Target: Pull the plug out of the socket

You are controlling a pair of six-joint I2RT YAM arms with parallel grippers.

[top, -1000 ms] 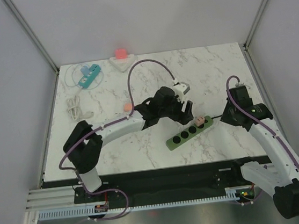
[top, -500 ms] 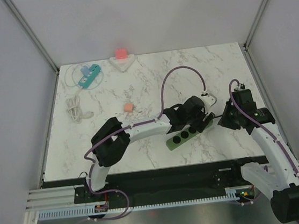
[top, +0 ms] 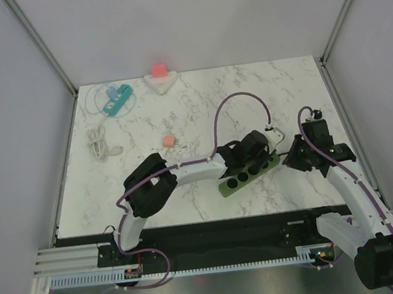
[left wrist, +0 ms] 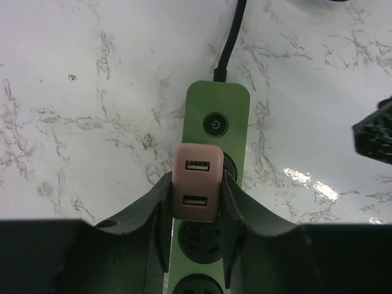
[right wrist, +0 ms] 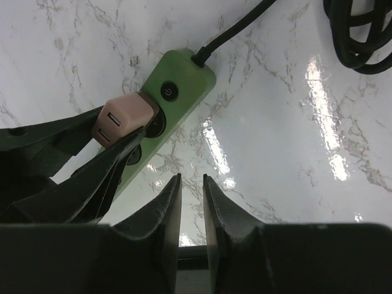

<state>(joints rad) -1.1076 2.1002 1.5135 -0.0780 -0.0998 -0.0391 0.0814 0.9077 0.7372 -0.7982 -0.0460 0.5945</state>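
Pink plug (left wrist: 195, 191) clamped between the left gripper (left wrist: 196, 202) fingers for extraction; right gripper (right wrist: 191, 202), nearly closed, holds nothing beside the green socket strip (right wrist: 177, 92).

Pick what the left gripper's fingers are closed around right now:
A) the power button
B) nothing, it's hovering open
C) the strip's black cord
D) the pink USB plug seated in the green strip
D: in the left wrist view the left gripper has a finger on each side of the pink plug, which sits in the green power strip.

A teal power strip (top: 118, 99), white cable (top: 99, 142), pink cubes (top: 159, 70).
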